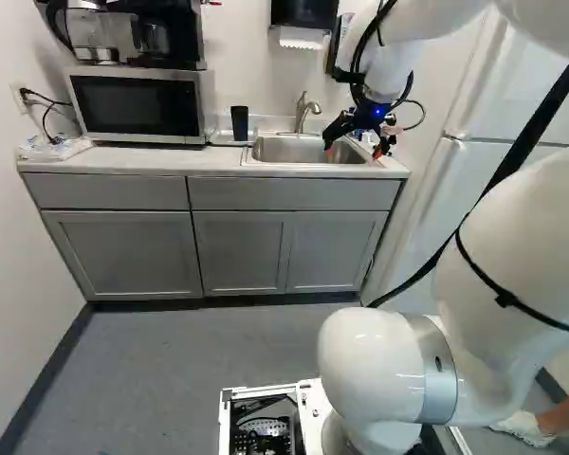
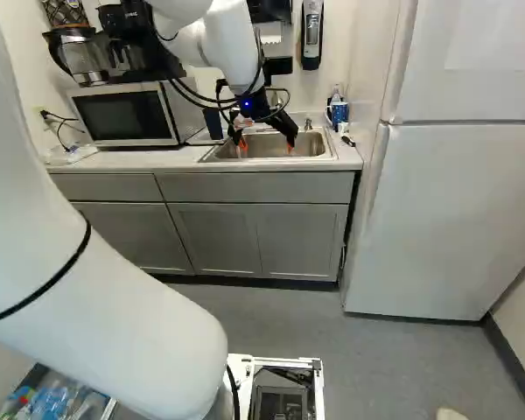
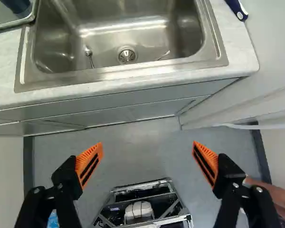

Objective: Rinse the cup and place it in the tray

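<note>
A dark, tall cup stands upright in the tray beside the sink. The gripper is empty, its 2 fingers spread wide. Placing looks done; I can't tell about rinsing.

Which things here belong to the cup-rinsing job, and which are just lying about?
Job:
- dark cup, left of the sink
- tray under it
- sink
- faucet
- open gripper

Lying about:
- microwave
- coffee maker
- crumpled plastic
- blue mug, probably
</note>
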You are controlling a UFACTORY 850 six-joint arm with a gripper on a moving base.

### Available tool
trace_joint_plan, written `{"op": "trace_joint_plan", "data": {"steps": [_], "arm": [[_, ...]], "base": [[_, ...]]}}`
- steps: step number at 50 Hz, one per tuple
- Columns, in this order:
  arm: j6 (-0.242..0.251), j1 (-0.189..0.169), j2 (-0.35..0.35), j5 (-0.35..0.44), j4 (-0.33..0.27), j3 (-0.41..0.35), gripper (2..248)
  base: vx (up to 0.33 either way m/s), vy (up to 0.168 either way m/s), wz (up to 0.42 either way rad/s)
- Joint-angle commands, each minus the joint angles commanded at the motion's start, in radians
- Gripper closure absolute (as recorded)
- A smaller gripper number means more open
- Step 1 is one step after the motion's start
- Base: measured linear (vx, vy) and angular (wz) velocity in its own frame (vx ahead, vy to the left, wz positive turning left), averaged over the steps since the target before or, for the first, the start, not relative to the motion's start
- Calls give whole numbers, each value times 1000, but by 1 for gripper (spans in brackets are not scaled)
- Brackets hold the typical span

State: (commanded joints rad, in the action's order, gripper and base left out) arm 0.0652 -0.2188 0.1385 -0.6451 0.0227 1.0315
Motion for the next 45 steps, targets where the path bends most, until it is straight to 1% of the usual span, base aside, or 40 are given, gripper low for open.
{"op": "trace_joint_plan", "data": {"steps": [22,45], "arm": [[-2,7,4,46,-1,-29,3],[-7,22,14,152,-2,-95,3]], "base": [[0,0,0],[0,0,0]]}}
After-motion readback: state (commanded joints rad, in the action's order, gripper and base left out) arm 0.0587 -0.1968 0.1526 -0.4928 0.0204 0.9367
